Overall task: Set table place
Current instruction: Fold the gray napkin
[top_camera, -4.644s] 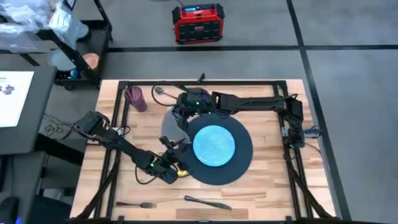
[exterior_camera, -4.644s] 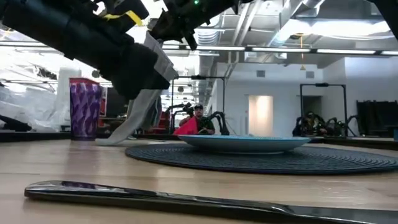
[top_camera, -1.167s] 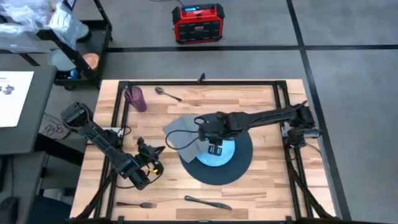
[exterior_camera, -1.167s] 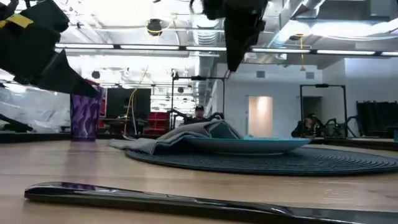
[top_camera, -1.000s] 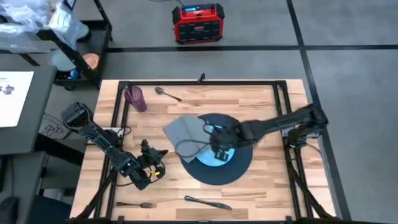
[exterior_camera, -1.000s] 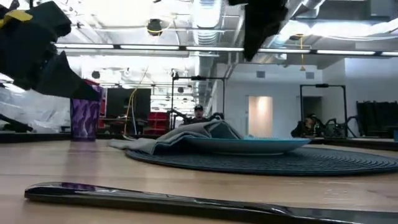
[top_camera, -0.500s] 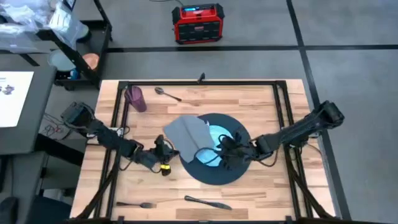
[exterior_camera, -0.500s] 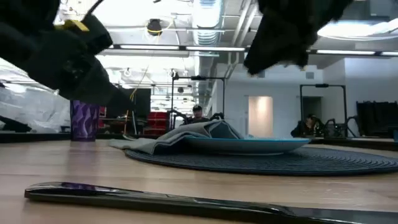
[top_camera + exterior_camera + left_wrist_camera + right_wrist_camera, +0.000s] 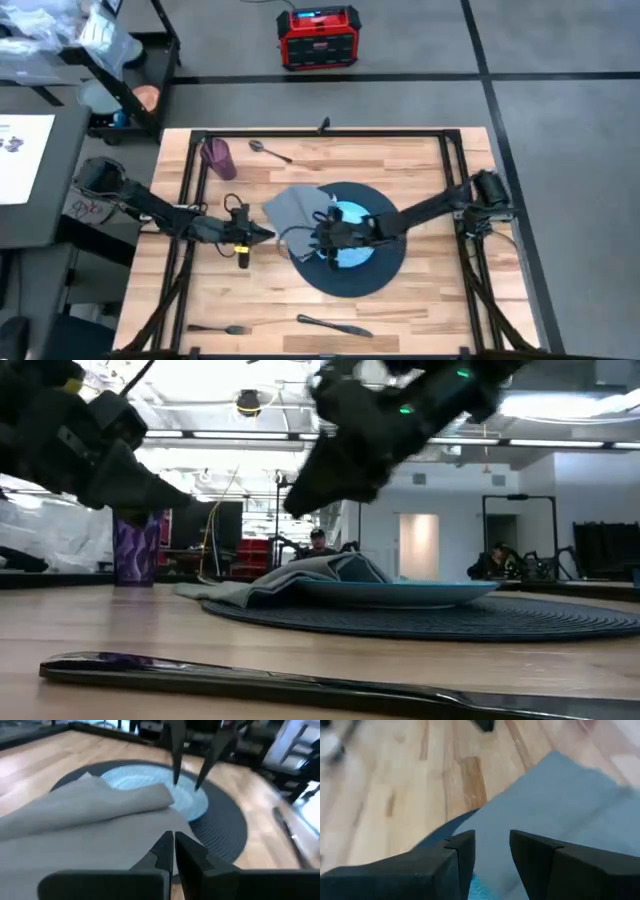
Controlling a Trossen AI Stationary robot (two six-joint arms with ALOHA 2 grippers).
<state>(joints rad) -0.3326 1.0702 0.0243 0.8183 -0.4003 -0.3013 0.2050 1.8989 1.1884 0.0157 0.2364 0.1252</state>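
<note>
The place, a round dark mat [image 9: 385, 255], lies on the wooden table [image 9: 420, 160] with a light blue plate [image 9: 352, 225] on it. A grey napkin [image 9: 298, 215] is draped over the plate's left rim, its left part on the mat and table. My left gripper [image 9: 268, 233] hovers shut just left of the napkin [image 9: 85, 820], pointing at it. My right gripper [image 9: 316, 238] hangs open above the napkin's edge on the plate [image 9: 560, 805], slanting down toward the left. In the low view both grippers are clear of the cloth [image 9: 290, 578].
A purple cup [image 9: 218, 157] and a spoon [image 9: 268, 150] sit at the far left. A fork [image 9: 215, 328] and a knife [image 9: 333, 325] lie along the near edge. Black rails frame the tabletop, and bare wood shows to the right of the mat.
My right gripper has swung from over the plate toward the table's left and come down, tipping toward the napkin. My left gripper has moved toward the far edge and slightly away from the napkin's left side. The napkin, plate and mat have stayed put.
</note>
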